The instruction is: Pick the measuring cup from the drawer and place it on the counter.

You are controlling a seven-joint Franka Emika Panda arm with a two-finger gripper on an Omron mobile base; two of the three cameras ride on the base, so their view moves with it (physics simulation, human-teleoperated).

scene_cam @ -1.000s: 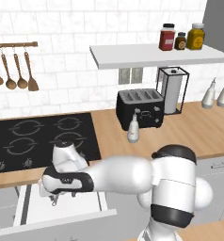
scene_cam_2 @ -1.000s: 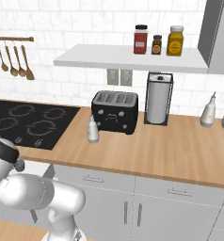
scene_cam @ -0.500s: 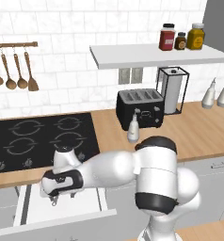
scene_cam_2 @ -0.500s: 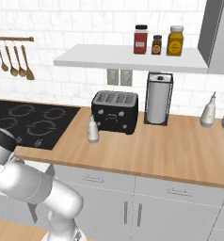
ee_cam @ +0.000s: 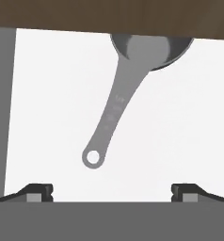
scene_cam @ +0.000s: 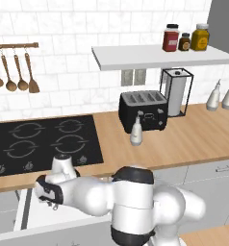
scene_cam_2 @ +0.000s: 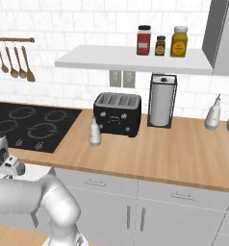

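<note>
I see jaws released, empty | measuring cup (ee_cam: 125, 89) ahead between tips, apart, handle toward me | on drawer (ee_cam: 189, 127) floor, bowl partly under counter (ee_cam: 109, 16) edge

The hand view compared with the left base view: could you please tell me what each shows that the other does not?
Hand view alone: the measuring cup lying on the drawer floor, its bowl partly under the counter edge, and the gripper with its fingertips spread wide. Left base view alone: the stovetop, toaster and shelf. Both share the open white drawer.
</note>
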